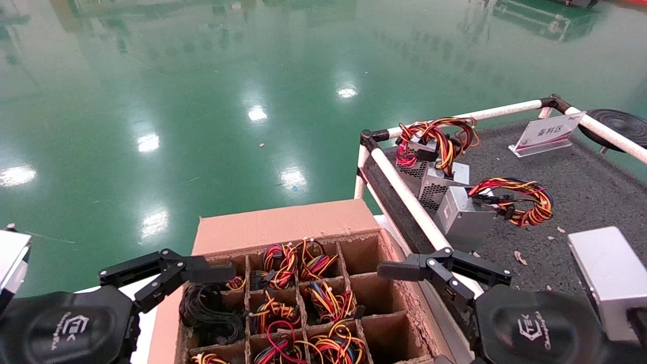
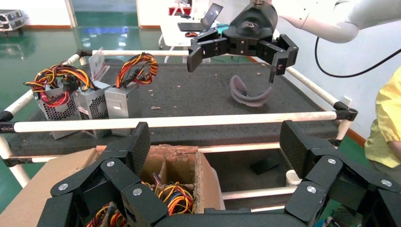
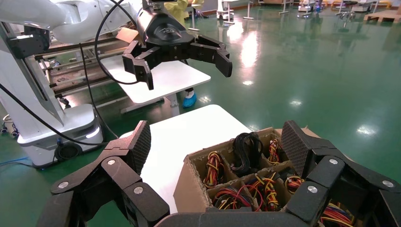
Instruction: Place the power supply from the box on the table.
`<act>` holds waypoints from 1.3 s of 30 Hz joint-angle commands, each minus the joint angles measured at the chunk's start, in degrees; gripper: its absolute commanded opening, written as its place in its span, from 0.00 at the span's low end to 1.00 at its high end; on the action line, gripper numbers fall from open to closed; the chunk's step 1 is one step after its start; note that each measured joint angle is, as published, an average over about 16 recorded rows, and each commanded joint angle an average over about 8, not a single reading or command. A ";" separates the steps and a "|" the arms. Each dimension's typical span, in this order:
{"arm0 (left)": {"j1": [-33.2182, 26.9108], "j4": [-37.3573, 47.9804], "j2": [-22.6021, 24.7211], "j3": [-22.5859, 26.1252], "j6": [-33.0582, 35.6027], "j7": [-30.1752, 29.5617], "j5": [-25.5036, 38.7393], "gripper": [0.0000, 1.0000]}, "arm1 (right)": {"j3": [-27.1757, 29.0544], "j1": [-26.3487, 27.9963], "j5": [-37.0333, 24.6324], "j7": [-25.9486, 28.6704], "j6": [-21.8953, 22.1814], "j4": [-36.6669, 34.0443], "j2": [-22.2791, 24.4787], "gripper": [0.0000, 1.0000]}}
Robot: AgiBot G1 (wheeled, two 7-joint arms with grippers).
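Left wrist view: grey strap (image 2: 249, 94) on table (image 2: 198, 92) | both grippers' jaws released, empty.

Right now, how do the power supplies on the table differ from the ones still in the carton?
The silver-grey metal power supplies stand exposed in a row on the dark speckled table, cases fully visible; those in the brown cardboard box sit sunk in divider cells, only their wire loops showing. Several cells near the table are empty. Both carry red, yellow and black wire bundles. Left tool and right tool hover open, holding nothing.
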 commanded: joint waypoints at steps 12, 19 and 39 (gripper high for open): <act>0.00 0.00 0.00 0.00 0.00 0.00 0.00 1.00 | 0.00 0.00 0.00 0.00 0.00 0.00 0.00 1.00; 0.00 0.00 0.00 0.00 0.00 0.00 0.00 0.15 | 0.00 0.00 0.00 0.00 0.00 0.00 0.00 1.00; 0.00 0.00 0.00 0.00 0.00 0.00 0.00 0.00 | 0.00 0.00 0.00 0.00 0.00 0.00 0.00 1.00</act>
